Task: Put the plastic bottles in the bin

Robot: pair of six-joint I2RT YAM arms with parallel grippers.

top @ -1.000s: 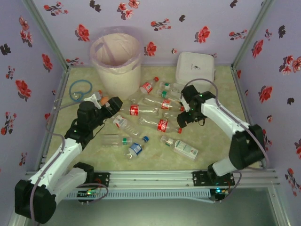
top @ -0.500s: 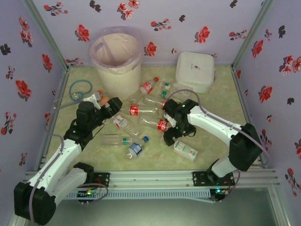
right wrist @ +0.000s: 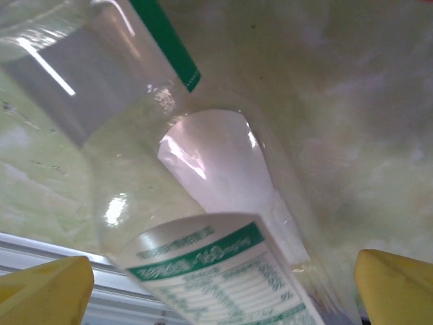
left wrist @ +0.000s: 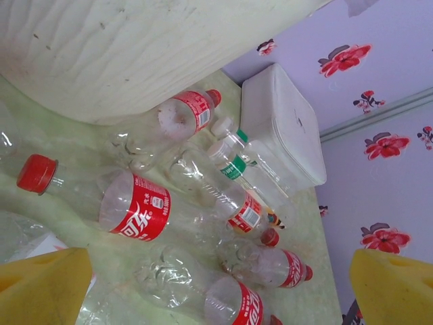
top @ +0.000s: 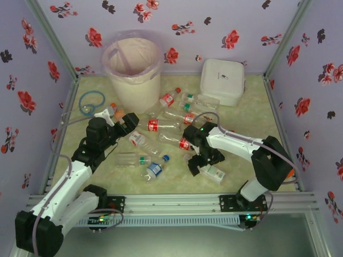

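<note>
The right fingers (right wrist: 47, 291) stand wide apart astride a green-labelled bottle (right wrist: 203, 271) lying on the desk (top: 252, 123), with a gap on each side. The left fingers (left wrist: 40, 288) gape too, above red-labelled bottles (left wrist: 132, 210) beside the bin (top: 133, 67). A second ago the right arm was at the pile near the white box (top: 222, 79). The left arm has barely moved.

Table (top: 257, 115) with bottles (top: 153, 125), bin (top: 134, 88), box (top: 222, 80)

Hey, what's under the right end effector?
A clear bottle with a green-and-white label lies on the table between the open fingers of the right end effector; from above, its middle is covered.
</note>
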